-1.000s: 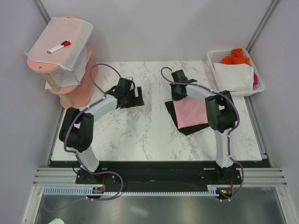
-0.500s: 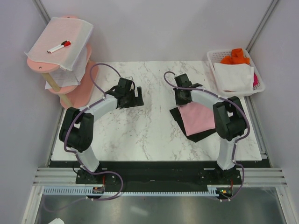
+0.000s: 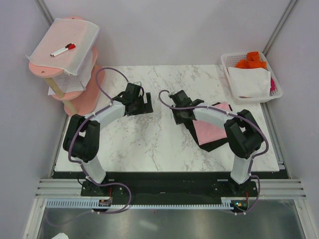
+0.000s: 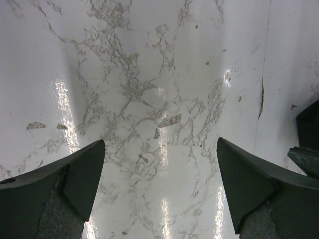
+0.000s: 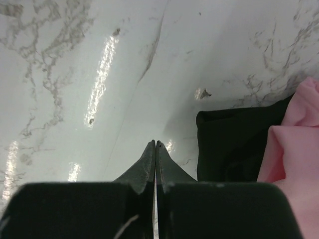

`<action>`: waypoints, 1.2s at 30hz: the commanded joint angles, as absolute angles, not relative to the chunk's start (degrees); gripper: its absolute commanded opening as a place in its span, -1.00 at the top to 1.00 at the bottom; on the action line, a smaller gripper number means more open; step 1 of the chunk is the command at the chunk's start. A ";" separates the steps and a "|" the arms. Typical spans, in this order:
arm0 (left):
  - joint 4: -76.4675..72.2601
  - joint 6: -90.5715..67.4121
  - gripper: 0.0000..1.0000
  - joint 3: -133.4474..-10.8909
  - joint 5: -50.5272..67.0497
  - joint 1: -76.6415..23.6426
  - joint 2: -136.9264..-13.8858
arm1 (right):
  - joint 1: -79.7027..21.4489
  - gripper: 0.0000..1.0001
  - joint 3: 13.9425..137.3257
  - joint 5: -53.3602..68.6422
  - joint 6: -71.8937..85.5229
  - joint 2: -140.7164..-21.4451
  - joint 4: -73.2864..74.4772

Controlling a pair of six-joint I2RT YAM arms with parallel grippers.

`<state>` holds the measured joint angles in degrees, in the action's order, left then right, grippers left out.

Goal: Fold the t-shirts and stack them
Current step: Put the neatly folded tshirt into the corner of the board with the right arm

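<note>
Top external view: right pincer closed tight, empty, tips at the bench; pink t-shirt lies atop black t-shirt just right of it. Left pincer gapes wide, empty, well left of both.

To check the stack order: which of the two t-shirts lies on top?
The pink t-shirt is on top; the black t-shirt lies under it, showing only at the edges.

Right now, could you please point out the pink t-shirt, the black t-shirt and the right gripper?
pink t-shirt [image 3: 208, 131]: top view, middle of its visible face.
black t-shirt [image 5: 227, 144]: right wrist view, exposed part beside the pink.
right gripper [image 5: 155, 145]: right wrist view, between its shut fingertips.
</note>
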<state>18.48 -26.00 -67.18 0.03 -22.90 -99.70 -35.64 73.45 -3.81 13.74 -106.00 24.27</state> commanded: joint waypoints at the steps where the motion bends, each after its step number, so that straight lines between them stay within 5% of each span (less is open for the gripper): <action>1: 18.72 -24.08 -1.00 -67.24 -1.23 -22.68 -99.14 | -35.95 1.00 71.37 -3.25 14.85 -105.74 23.47; 21: 18.63 -24.34 -0.99 -66.27 -1.67 -22.67 -98.96 | -33.58 1.00 70.23 -15.81 19.60 -111.36 30.40; 36: 18.54 -24.70 -1.00 -66.97 -0.62 -22.68 -100.11 | -18.03 1.00 62.85 -21.70 21.18 -107.41 32.87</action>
<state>19.20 -26.00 -66.54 -0.01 -22.87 -99.77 -21.39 67.07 -16.16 20.62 -106.41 25.80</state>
